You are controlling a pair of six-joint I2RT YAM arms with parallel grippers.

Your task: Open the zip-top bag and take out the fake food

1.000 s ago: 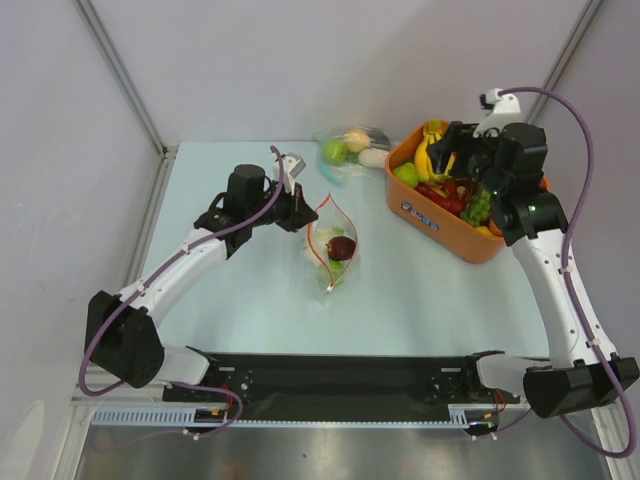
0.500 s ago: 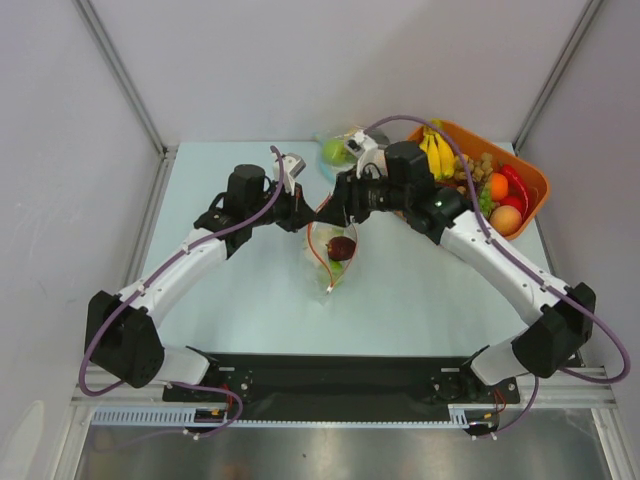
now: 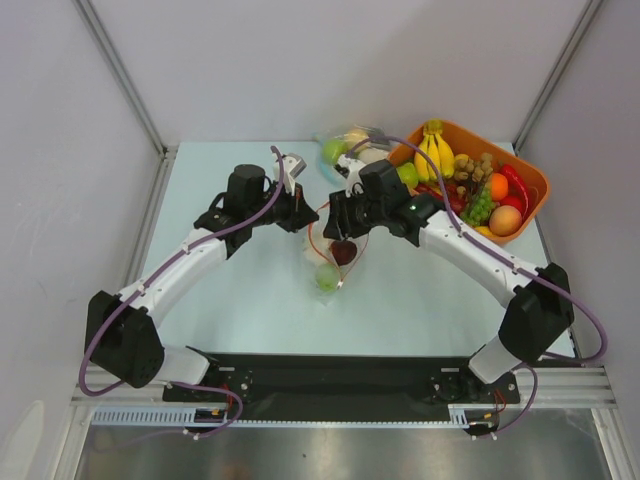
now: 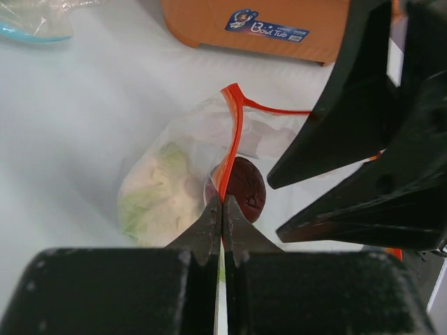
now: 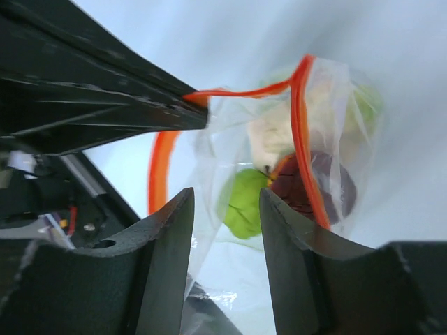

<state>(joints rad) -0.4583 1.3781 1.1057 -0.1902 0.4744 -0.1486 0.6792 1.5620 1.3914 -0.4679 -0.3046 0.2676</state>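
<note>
The zip-top bag lies mid-table with its mouth open, the orange-red zip strip spread in a loop. Inside show fake food pieces: a dark maroon plum, a green piece and a white-and-green cauliflower. My left gripper is shut on one side of the zip strip. My right gripper is open at the bag's mouth, facing the left one. In the right wrist view its jaws straddle clear film, with the green piece and plum just beyond.
An orange tub with a banana bunch and other toy fruit stands at the back right. Another clear bag with a green apple lies behind the grippers. The tub's wall is close beyond the bag.
My right arm has swung from the orange tub across to the bag's mouth, opposite the left gripper. The bag's contents have shifted nearer. The left arm has not moved.
</note>
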